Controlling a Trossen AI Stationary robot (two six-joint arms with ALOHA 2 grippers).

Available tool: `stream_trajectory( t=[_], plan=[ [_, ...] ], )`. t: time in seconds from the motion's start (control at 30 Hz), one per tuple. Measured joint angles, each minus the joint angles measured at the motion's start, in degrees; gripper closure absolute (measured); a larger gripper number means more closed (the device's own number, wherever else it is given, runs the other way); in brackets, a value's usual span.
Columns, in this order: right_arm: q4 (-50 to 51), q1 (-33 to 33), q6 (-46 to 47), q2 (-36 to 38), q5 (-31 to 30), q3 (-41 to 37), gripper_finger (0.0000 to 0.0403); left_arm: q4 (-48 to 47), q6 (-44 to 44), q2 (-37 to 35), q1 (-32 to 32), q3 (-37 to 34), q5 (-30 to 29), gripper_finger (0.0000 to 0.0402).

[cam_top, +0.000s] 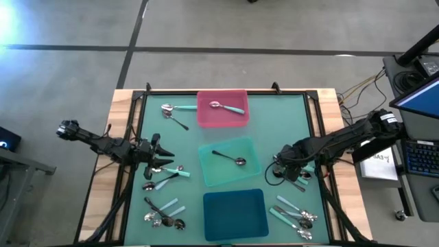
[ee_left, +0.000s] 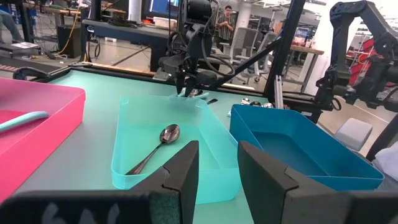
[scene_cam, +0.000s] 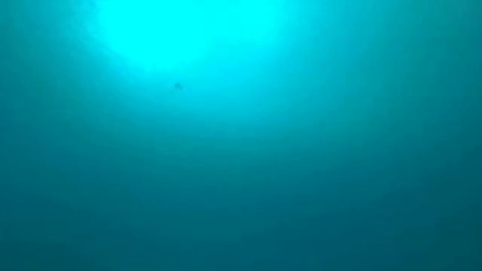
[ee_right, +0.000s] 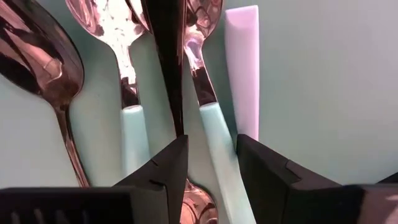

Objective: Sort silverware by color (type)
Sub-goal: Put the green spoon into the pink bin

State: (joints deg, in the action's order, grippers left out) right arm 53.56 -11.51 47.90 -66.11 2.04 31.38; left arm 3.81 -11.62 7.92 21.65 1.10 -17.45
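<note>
My right gripper (cam_top: 283, 171) points down, open, over a small heap of spoons (cam_top: 295, 180) at the table's right side. In the right wrist view its fingers (ee_right: 163, 171) stand on either side of a teal-handled spoon (ee_right: 214, 143). Beside that spoon lie a pale-handled spoon (ee_right: 132, 137), a pale blue handle (ee_right: 242, 62), a dark handle (ee_right: 168, 56) and a dark spoon (ee_right: 43, 62). My left gripper (cam_top: 161, 156) waits level at the table's left side, open, with nothing between its fingers (ee_left: 180, 171). My right gripper comes from above with its fingers across the teal handle (ee_right: 217, 158), one on each side. Whether they touch it or the spoons beneath, I cannot tell.
A pink tray (cam_top: 206, 120) at the far side holds a teal-handled spoon (cam_top: 226, 106). The mint tray (cam_top: 209, 171) holds a dark spoon (cam_top: 230, 158). A dark-teal tray (cam_top: 235, 213) stands near. More spoons lie at the far left (cam_top: 171, 110), mid left (cam_top: 164, 175), near left (cam_top: 164, 213) and near right (cam_top: 295, 214).
</note>
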Motion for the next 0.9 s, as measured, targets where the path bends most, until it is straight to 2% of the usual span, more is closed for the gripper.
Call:
stream_trajectory(
  t=[0.2,0.43,0.7,0.9],
  plan=[
    [0.0,0.0,0.1,-0.1,-1.0,-0.3,0.0293,0.0,0.0,0.0,0.0,0.0,0.0,0.0306],
    [0.0,0.0,-0.6,-0.1,-0.5,-0.3,0.0376,0.0,0.0,0.0,0.0,0.0,0.0,0.0306],
    [0.1,0.0,-4.7,0.4,-0.3,1.9,0.0377,0.0,0.0,0.0,0.0,0.0,0.0,0.0306],
    [0.4,0.5,-10.3,0.4,-5.1,7.8,0.0377,0.0,0.0,0.0,0.0,0.0,0.0,0.0306]
  ],
)
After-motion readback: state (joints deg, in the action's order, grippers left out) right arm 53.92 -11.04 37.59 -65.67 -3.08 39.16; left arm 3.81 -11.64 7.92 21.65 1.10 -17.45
